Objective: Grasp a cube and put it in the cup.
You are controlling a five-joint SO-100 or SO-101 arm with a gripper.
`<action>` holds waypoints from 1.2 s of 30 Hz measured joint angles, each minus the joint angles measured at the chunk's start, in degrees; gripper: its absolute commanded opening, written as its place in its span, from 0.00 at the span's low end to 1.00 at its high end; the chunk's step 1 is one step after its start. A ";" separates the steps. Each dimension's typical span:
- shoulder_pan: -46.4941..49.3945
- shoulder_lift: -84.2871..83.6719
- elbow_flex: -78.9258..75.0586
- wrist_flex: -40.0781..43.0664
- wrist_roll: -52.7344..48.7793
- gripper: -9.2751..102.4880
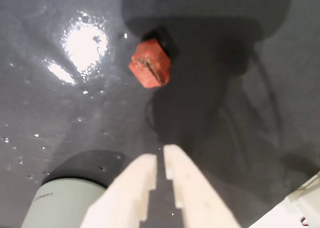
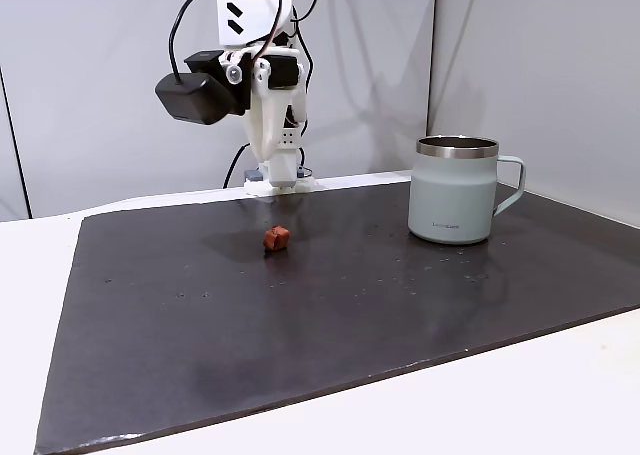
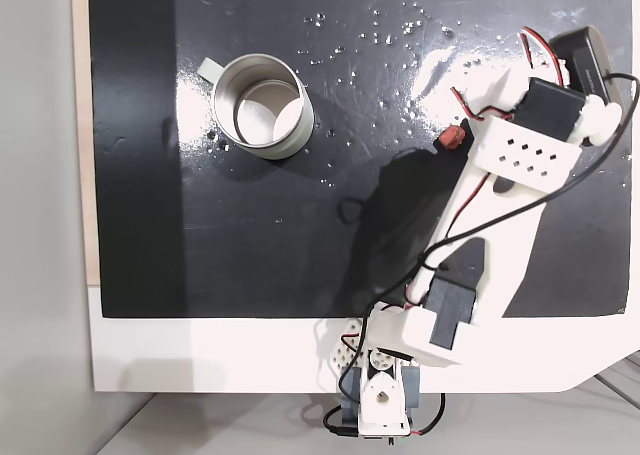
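Note:
The small reddish-brown cube (image 1: 150, 65) lies on the black mat, ahead of my gripper (image 1: 160, 155) in the wrist view. The two pale fingers stand almost together with only a thin slit and nothing between them. In a fixed view the cube (image 2: 276, 238) sits below the gripper (image 2: 277, 165), which hangs above the mat and points down. From above, the cube (image 3: 452, 136) peeks out at the edge of the white wrist. The pale grey-green cup (image 2: 455, 190) stands upright to the right, handle outward; from above the cup (image 3: 258, 105) is empty. Its side shows at the wrist view's bottom left (image 1: 60, 203).
The black mat (image 2: 330, 315) covers most of a white table and has bright glare spots and specks on it. The arm's base (image 3: 385, 375) stands on the white strip by the mat's edge. Cables loop from the arm. Open mat lies between cube and cup.

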 measured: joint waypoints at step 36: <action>-1.32 -4.75 4.13 1.49 -5.19 0.32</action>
